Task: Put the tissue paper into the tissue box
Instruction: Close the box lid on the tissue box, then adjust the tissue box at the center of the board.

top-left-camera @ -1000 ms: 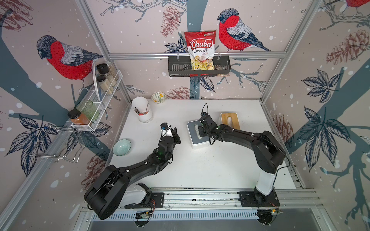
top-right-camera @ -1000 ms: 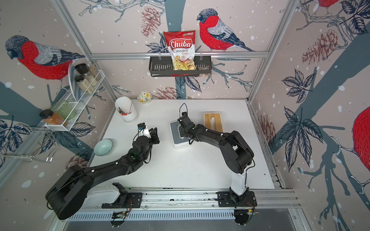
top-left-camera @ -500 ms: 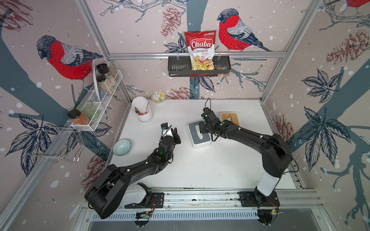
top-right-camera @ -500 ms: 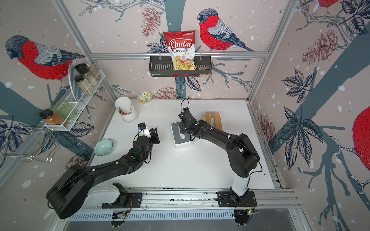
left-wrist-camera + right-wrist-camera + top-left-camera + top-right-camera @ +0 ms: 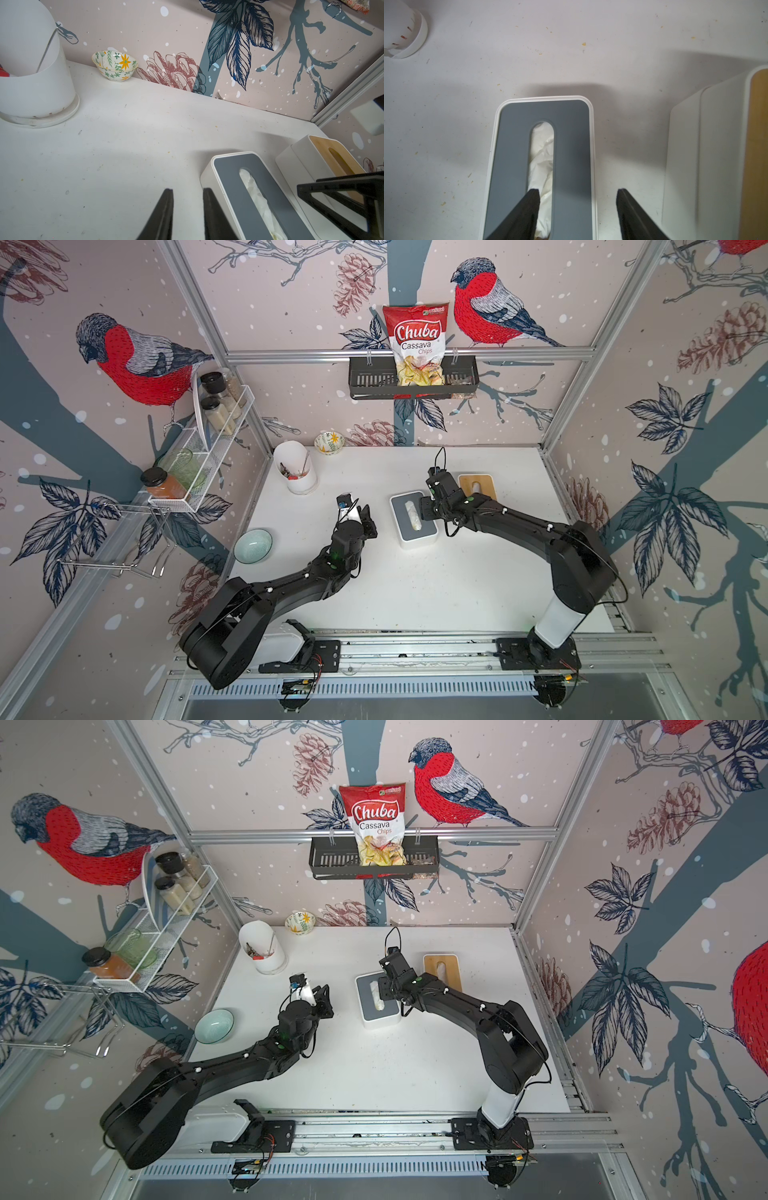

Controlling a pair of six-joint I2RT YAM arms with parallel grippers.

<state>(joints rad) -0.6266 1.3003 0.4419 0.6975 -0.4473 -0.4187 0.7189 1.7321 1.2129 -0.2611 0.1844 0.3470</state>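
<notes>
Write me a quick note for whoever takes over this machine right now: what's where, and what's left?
Left tool: narrowly open, empty, beside the tissue box.
Right tool: open, empty, one finger over the box's slot.
Tissue paper: crumpled inside the slot, visible through it.
Done: paper looks in the box.
Left: probably just lift the right arm clear; perhaps poke the paper deeper.

Chips bag (image 5: 415,344), floral bowl (image 5: 329,442), teal bowl (image 5: 252,546)

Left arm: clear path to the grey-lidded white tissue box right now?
Likely yes: left gripper sits open beside the grey-lidded white tissue box, only bare table between. The open right gripper over the box may crowd it.
</notes>
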